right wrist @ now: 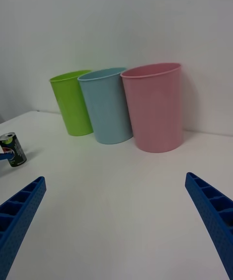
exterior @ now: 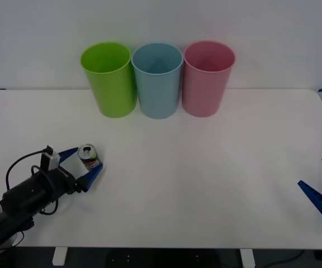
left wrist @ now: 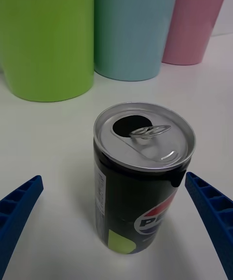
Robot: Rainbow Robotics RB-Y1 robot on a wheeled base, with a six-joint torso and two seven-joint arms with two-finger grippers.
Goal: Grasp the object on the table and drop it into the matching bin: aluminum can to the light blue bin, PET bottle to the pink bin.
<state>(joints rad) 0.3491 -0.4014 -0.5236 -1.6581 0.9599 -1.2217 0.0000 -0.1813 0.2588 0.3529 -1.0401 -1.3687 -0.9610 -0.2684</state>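
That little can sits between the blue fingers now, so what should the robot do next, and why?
Probably close the left gripper on the aluminum can. Its open fingers already flank the can, which stands upright on the table, not yet gripped. The light blue bin comes afterwards.

aluminum can [left wrist: 141, 183]: red-white-blue round logo low on the side, letters partly readable, "PE". Small white print strip on its side, too fine to read.

We are looking at a plain white wall [exterior: 161, 22] standing behind the big white table [exterior: 206, 184]. Under the table's front edge, we are seeing a dark floor [exterior: 166, 258] and white table legs [exterior: 60, 255].
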